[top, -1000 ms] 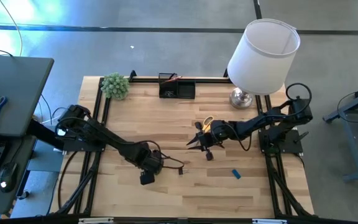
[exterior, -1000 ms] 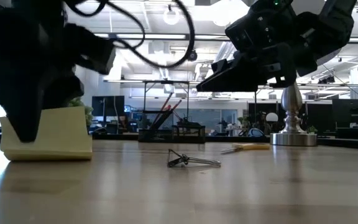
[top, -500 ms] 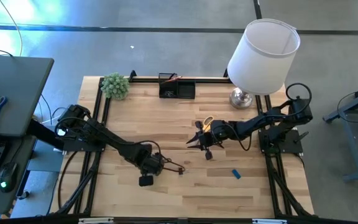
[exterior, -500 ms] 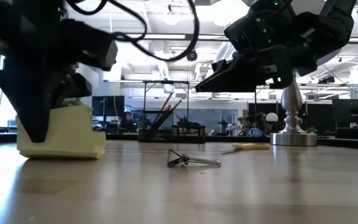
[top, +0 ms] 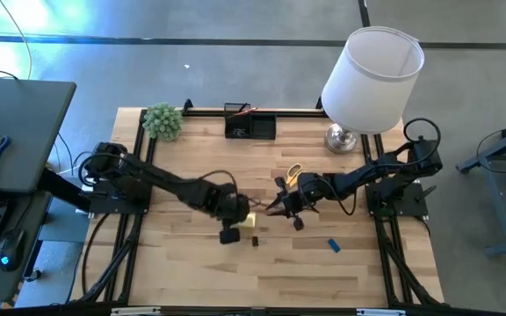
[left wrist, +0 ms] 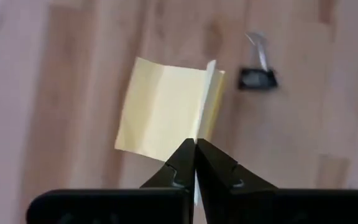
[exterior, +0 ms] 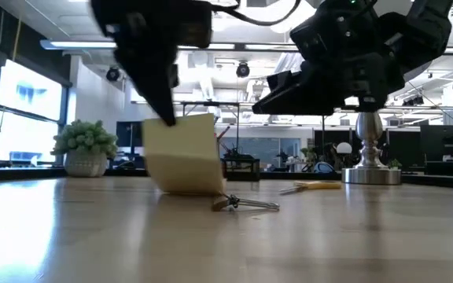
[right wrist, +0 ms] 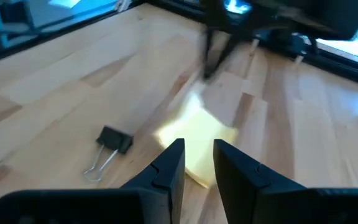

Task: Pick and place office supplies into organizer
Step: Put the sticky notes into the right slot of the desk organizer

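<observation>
the high view looks straight down on the whole bench [top: 191, 272], the low view looks level across its top toward the room, and each wrist view looks closely past its own tool, all four sharing the sticky-note pad [left wrist: 166, 118] before the tools.

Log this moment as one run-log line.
left hand: shut on yellow sticky-note pad, lifted | right hand: waiting beside it | black binder clip: on wooden table

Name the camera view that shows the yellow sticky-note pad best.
The left wrist view: the yellow sticky-note pad is near the middle of the frame, pinched by the left gripper. The low view shows it side-on, the right wrist view blurred, the high view only a sliver.
</observation>
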Controlling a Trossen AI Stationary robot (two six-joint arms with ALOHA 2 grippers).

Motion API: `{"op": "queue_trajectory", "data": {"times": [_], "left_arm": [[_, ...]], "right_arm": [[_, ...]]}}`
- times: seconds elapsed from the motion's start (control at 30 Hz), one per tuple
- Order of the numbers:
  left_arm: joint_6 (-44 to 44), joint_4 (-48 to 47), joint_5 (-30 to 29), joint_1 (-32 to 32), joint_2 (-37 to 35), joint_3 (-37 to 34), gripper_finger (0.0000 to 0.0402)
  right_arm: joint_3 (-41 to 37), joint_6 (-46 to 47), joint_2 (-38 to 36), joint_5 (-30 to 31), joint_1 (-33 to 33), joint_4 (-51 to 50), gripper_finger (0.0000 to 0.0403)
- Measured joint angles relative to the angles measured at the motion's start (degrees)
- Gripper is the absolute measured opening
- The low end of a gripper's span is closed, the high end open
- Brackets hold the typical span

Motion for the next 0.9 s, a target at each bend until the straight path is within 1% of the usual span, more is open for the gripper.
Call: {"op": "queue_trajectory", "data": {"times": [0.07, 0.2, 0.3, 0.37, 0.5, 0.6, 0.7, 0.9], "left_arm": [[1.98, 0.05, 0.25, 2.54, 0.0, 0.24, 0.0002], [5.31, -0.84, 1.7, 7.31, 0.04, 0.22, 0.0001], [7.62, 0.54, 4.59, 10.55, 0.04, 0.19, 0.0001], [8.95, 2.95, 8.89, 12.68, 0.04, 0.19, 0.0001], [9.56, 8.2, 20.03, 16.5, 0.02, 0.19, 0.0], [9.48, 10.8, 25.8, 18.41, -0.28, 0.19, 0.0], [9.08, 11.73, 29.4, 19.78, -1.25, 0.13, 0.0], [7.85, 15.44, 30.62, 21.34, -3.47, 0.17, 0.0]], "right_arm": [[-0.02, -1.66, -0.01, 1.31, 0.73, -0.39, 0.0078], [-0.07, -5.04, -1.03, 6.11, 1.88, -2.43, 0.0078], [-0.09, -7.06, -1.9, 7.99, 2.89, -2.65, 0.0078], [-0.09, -9.61, -1.95, 9.43, 3.5, -2.32, 0.0078], [-0.09, -14.44, -1.95, 15.19, 4.35, -1.72, 0.0078], [-0.09, -17.63, -1.95, 19.67, 4.71, -1.65, 0.0078], [-0.09, -20.11, -1.95, 20.36, 4.77, -1.72, 0.0078], [-0.07, -21.47, -1.95, 19.66, 4.77, -1.48, 0.0087]]}}
